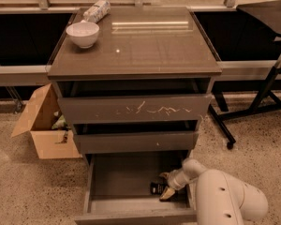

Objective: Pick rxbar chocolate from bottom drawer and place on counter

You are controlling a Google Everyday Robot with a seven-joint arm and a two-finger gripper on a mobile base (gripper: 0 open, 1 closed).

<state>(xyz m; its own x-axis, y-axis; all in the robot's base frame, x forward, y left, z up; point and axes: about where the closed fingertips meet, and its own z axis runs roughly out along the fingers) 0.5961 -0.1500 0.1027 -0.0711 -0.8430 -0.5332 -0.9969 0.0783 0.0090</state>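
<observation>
The bottom drawer (131, 175) is pulled out and shows its grey box interior. At its right side lies the rxbar chocolate (155, 188), a small black wrapper on the drawer floor. My gripper (165, 184) reaches down into the drawer from the right and is open. One fingertip sits behind the bar's right end and the other in front of it. The white arm (225, 198) fills the lower right corner. The counter (145, 41) is the glossy grey-brown top of the cabinet.
A white bowl (82, 33) and a whitish patterned packet (96, 11) stand at the counter's back left. The drawer with white scratches (136, 109) is partly open above. An open cardboard box (42, 125) sits on the floor at left, and a black stand leg (225, 128) at right.
</observation>
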